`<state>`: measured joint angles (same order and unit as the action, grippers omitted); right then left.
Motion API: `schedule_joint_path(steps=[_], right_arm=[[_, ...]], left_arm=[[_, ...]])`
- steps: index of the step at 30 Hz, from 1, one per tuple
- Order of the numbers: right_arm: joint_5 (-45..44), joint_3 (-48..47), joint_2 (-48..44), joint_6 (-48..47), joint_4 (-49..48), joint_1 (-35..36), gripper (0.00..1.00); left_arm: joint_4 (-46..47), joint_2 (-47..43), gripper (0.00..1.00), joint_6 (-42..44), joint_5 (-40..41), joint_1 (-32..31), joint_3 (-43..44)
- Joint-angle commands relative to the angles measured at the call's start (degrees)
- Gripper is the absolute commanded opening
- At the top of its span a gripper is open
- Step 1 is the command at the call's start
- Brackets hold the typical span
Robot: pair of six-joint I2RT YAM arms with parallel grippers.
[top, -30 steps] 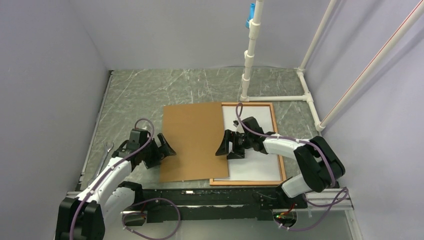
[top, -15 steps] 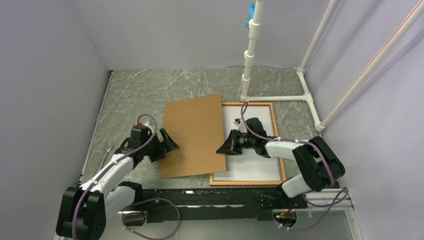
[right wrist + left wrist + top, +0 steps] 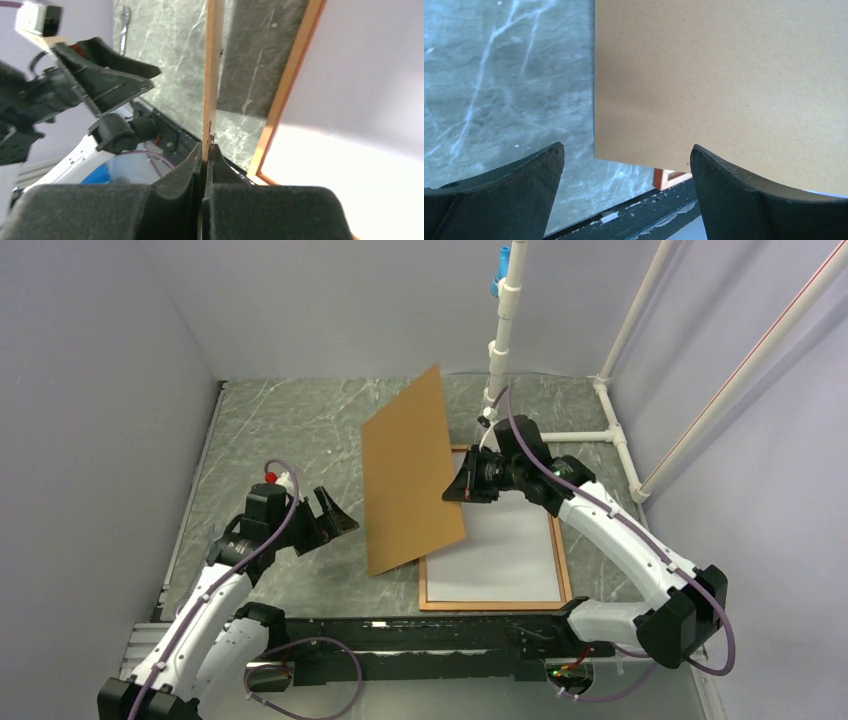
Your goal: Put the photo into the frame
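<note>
The orange-brown frame (image 3: 566,570) lies flat on the marble table, right of centre. A white sheet (image 3: 498,545) fills it, which I take for the photo lying white side up. My right gripper (image 3: 458,490) is shut on the right edge of the plain brown backing board (image 3: 412,475). It holds the board steeply tilted above the frame's left side. In the right wrist view the fingers (image 3: 192,167) pinch the thin board edge (image 3: 214,75), beside the frame (image 3: 290,80). My left gripper (image 3: 330,528) stands open, left of the board. The left wrist view shows the board (image 3: 724,75) ahead of the empty left gripper (image 3: 625,150).
A white pipe stand (image 3: 500,350) rises at the back, just behind the frame, with rails running right. A metal wrench (image 3: 212,545) lies by the left wall. A black rail (image 3: 420,635) runs along the near table edge. Purple walls close in on three sides.
The right gripper shut on the board's right edge and raised it from lying flat to a steep tilt, uncovering the frame's left side. The left gripper rose slightly and stayed open.
</note>
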<state>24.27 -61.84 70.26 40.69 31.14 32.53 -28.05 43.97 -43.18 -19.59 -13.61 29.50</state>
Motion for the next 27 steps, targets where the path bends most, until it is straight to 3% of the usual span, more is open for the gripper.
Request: schedule_joint_path(steps=[1, 4, 11, 27], right_arm=[[-17.5, -11.6, 0.6, -3.2, 16.7, 5.7, 0.00], [-29.0, -18.3, 3.7, -1.1, 24.1, 13.3, 0.00], [-40.4, -29.0, 12.7, 2.6, 35.0, 24.4, 0.00], [-46.3, -52.4, 23.8, 1.2, 51.9, 28.7, 0.00]], left_arm=[[-3.5, -2.5, 0.99, -2.0, 1.2, -2.4, 5.3], [-5.2, -2.7, 1.00, -2.8, 3.1, -4.9, 8.6], [-5.8, -1.2, 0.99, -4.6, 5.6, -10.8, 13.5], [-7.3, -0.8, 0.99, -5.1, 7.3, -14.8, 19.5]])
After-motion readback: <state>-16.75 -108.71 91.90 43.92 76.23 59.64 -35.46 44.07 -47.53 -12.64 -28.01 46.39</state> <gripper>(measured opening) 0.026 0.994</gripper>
